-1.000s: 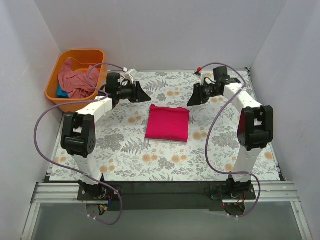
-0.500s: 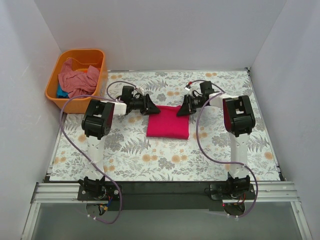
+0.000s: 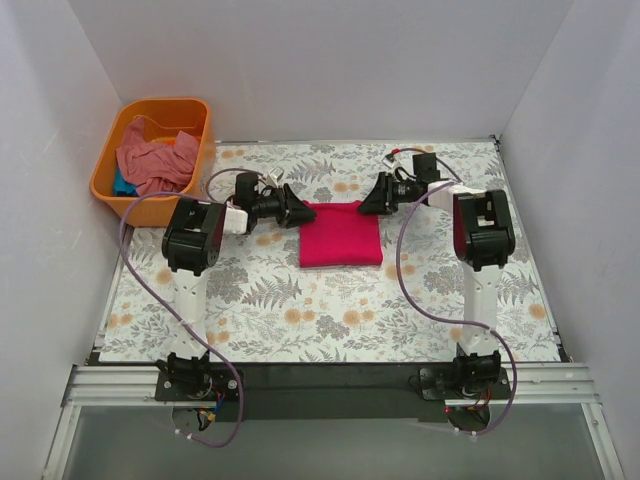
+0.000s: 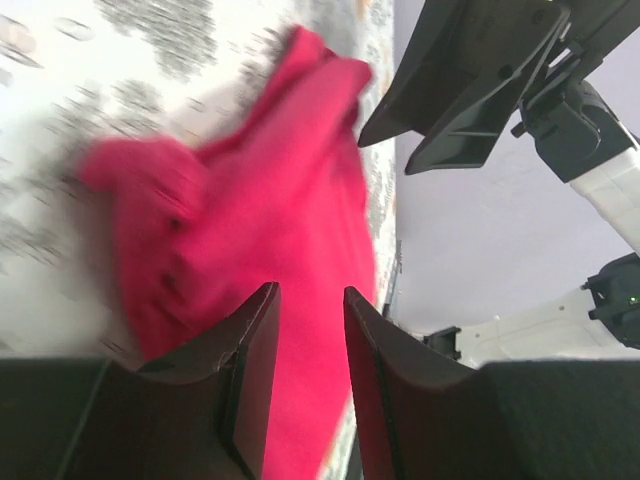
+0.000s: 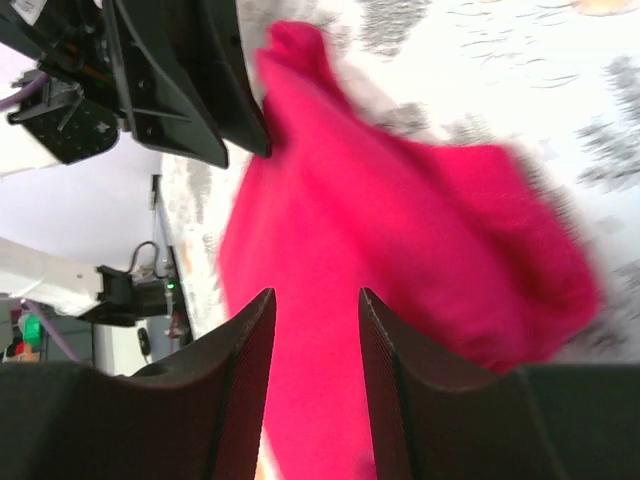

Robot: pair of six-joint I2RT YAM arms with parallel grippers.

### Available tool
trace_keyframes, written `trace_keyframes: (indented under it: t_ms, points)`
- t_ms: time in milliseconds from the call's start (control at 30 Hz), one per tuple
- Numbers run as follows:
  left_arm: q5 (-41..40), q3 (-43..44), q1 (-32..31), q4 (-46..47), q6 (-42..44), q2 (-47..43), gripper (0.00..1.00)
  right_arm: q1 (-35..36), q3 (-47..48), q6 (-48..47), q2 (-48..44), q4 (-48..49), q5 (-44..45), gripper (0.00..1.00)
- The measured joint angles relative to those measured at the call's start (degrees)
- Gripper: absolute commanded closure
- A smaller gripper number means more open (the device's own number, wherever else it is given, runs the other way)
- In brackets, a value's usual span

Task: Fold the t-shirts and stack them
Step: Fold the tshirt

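A folded crimson-pink t-shirt lies flat on the floral cloth, mid-table. My left gripper sits low at its far-left corner and my right gripper at its far-right corner, tips facing each other. In the left wrist view the left gripper has its jaws apart over the blurred shirt, with nothing pinched between them. The right gripper likewise stands open above the shirt. A salmon-pink t-shirt and a glimpse of a teal one lie in the tub.
The orange plastic tub stands off the table's far-left corner. White walls close in the back and both sides. Purple cables loop beside each arm. The floral table cloth spreads toward the near edge.
Both grippers came down from the air onto the shirt's far corners, then moved toward the back wall; the shirt shifted that way with them. The right jaws have widened.
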Motion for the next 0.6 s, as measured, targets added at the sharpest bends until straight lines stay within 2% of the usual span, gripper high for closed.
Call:
trace_keyframes:
  t_ms: [167, 300, 433, 600]
  points:
    - [0.3, -7.8, -0.3, -0.3, -0.7, -13.0, 0.69, 1.0, -10.2, 2.6, -14.7, 2.8, 0.0, 0.54]
    - [0.2, -14.7, -3.0, 1.8, -1.5, -23.5, 0.69, 6.0, -19.8, 4.7, -24.7, 8.0, -1.3, 0.53]
    - [0.0, -20.1, -6.8, 4.4, -2.9, -24.3, 0.69, 10.4, -25.2, 5.4, -22.6, 10.1, -1.9, 0.53]
    - [-2.4, -23.8, -8.1, 2.9, -3.7, -16.7, 0.69, 8.5, -28.1, 5.9, -13.9, 9.8, -0.8, 0.54]
